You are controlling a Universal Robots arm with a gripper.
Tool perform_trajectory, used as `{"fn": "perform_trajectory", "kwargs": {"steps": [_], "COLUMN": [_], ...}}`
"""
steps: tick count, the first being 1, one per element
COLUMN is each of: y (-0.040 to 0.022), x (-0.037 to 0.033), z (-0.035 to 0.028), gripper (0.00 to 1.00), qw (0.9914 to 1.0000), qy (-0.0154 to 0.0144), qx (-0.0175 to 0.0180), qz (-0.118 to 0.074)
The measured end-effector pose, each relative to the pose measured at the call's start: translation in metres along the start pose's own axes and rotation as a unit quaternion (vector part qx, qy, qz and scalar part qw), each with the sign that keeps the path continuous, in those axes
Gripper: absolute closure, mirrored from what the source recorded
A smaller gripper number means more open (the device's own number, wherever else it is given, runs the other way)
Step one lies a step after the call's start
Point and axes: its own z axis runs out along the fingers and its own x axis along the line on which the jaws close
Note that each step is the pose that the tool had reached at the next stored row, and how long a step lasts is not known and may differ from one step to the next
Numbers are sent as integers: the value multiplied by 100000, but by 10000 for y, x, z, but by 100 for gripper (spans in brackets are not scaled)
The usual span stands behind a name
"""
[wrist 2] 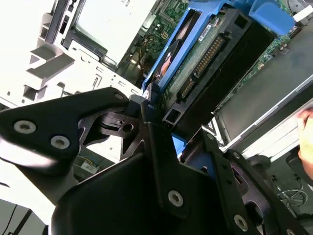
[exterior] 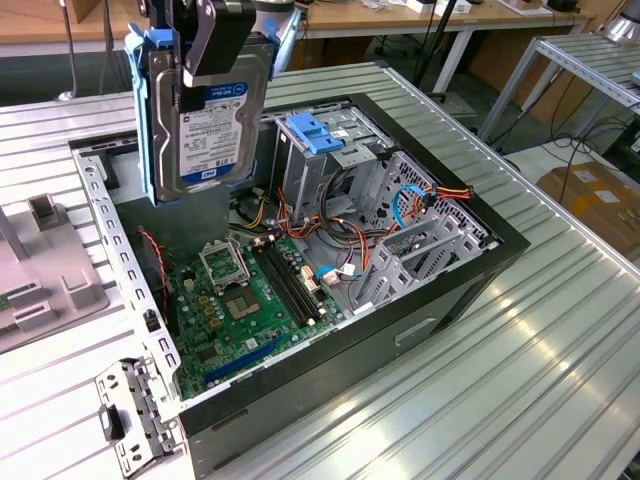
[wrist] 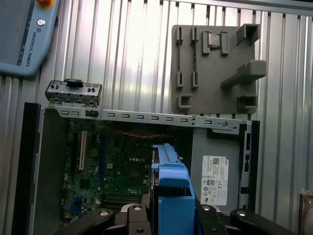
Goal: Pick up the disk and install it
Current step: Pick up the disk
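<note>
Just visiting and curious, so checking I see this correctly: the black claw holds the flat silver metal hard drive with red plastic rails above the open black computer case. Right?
Not quite: the plastic rails are blue, not red. The exterior view shows the black claw holding the flat silver metal hard drive above the open black computer case.

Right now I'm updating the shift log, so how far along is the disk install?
Pickup looks done: the gripper is shut on the disk, which hangs upright, off any surface. In hand: it is held over the open computer case. Left: the install itself; the disk is not seated in the drive cage or anywhere inside the case.
</note>
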Motion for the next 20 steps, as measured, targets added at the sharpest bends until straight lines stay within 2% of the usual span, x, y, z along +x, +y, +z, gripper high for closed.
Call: {"fn": "perform_trajectory", "kwargs": {"steps": [16, 20], "y": [-212, -327], "x": [126, 177], "z": [-14, -20], "gripper": [63, 63], "qw": [100000, 100000], "qy": [0, -11], "qx": [-59, -84], "qz": [-1, -2]}}
